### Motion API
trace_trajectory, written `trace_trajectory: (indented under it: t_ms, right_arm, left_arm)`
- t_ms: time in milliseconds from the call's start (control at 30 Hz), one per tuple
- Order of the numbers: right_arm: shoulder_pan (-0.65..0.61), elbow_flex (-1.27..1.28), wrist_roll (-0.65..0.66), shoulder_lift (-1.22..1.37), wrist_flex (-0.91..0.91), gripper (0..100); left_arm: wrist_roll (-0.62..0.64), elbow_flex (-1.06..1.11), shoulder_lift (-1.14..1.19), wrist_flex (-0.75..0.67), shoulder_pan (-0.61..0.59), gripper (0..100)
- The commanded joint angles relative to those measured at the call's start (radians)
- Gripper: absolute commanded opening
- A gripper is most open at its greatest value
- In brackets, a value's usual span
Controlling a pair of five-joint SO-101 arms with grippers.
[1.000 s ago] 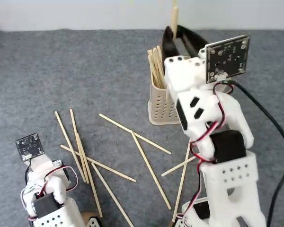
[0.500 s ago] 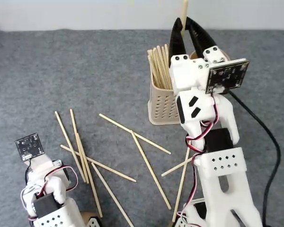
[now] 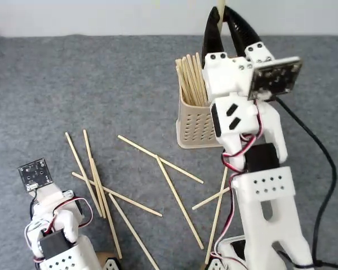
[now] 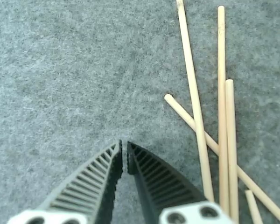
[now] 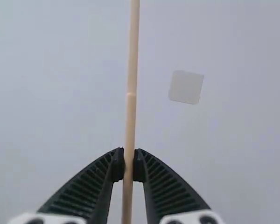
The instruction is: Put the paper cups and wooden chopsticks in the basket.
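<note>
Chopsticks of pale wood [image 3: 160,159] lie scattered and crossed on the grey carpeted table [image 3: 73,84] in front of the beige perforated plastic basket [image 3: 192,132]. The right gripper [image 5: 127,159] is raised above the basket, clamped on one upright wooden chopstick [image 5: 132,56], while the left gripper [image 4: 122,148] hangs low over the carpet beside loose sticks, jaws nearly touching, holding nothing. A bundle of chopsticks [image 3: 190,79] stands in the basket.

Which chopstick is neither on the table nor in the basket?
The chopstick clamped in the right gripper, held up near the basket. The others lie loose on the table or stand bundled inside the basket.
</note>
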Motion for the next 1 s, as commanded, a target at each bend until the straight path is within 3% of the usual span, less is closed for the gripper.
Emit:
trace_trajectory:
  t_ms: [0,167,400,533,767,967]
  right_arm:
    - [0.004,0.014,-0.002,0.012,-0.044,0.8]
    - [0.004,0.186,0.006,0.012,-0.179,0.8]
    - [0.005,0.382,0.006,-0.051,-0.173,1.2]
    - [-0.022,0.457,0.002,-0.154,-0.045,2.8]
    - [-0.039,0.453,-0.071,-0.292,0.236,21.5]
    - [-0.039,0.310,-0.074,-0.335,0.475,18.6]
  left_arm:
    - [0.000,-0.012,-0.014,-0.003,0.005,2]
    - [0.000,-0.012,-0.014,-0.003,0.005,2]
    - [0.000,-0.012,-0.014,-0.003,0.005,2]
    - [0.000,-0.012,-0.014,-0.003,0.005,2]
    - [0.000,-0.012,-0.014,-0.003,0.005,2]
    - [0.000,-0.012,-0.014,-0.003,0.005,2]
